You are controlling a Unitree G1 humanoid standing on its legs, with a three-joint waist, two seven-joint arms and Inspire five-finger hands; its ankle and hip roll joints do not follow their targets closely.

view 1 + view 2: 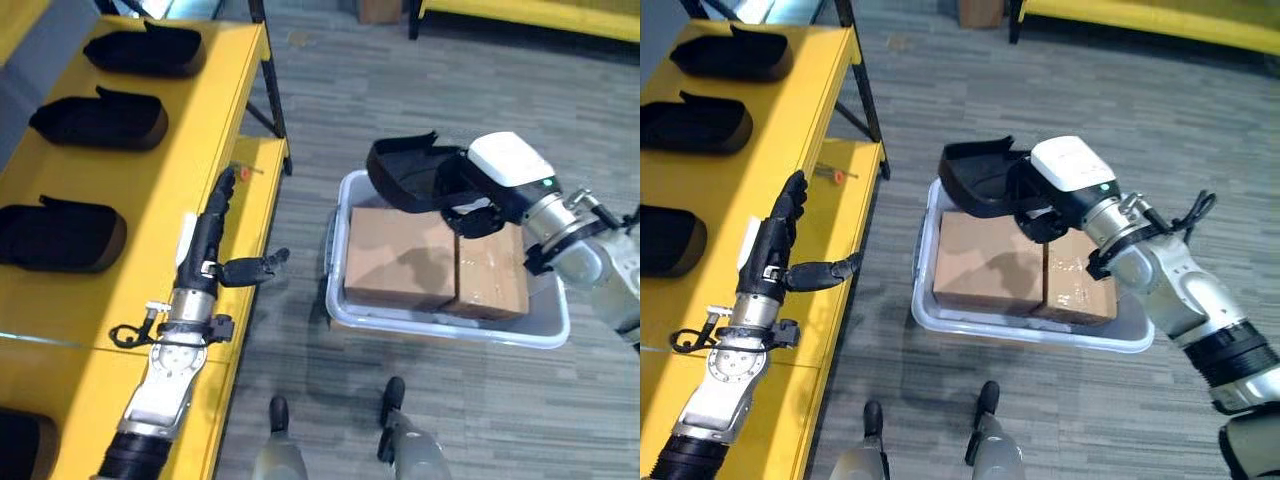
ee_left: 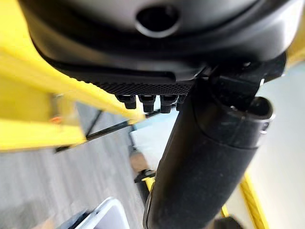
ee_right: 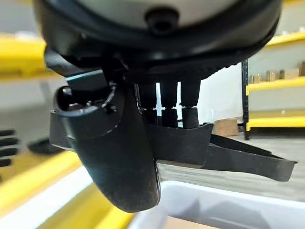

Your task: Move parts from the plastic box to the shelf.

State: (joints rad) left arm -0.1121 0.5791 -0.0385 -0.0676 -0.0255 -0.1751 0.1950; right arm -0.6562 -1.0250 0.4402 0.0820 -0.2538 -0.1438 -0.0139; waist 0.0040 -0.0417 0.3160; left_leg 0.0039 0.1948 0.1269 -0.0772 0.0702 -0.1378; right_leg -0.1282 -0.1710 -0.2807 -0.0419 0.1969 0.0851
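The right hand has its fingers and thumb curled around one black part and holds it up in the air over the far edge of the plastic box. In the right wrist view the thumb presses on one side of the part's wall and the fingers hook over the other side. The box is one clear tub on a brown cardboard box, at about 3 o'clock from the left hand. Inside it lie two brown cardboard boxes, a bigger one and a smaller one, touching side by side. The tape on them has no words that can be read. The yellow shelf runs along the 9 o'clock side. Three black parts sit on it in a row, one at the far end, one in the middle and one nearer. A fourth dark shape peeks in at the near corner, too cut off to tell what it is. A small orange thing lies on the shelf edge. The left hand hovers over the shelf edge with straight fingers pointing to 12 o'clock and its thumb sticking out to 3 o'clock, holding nothing.
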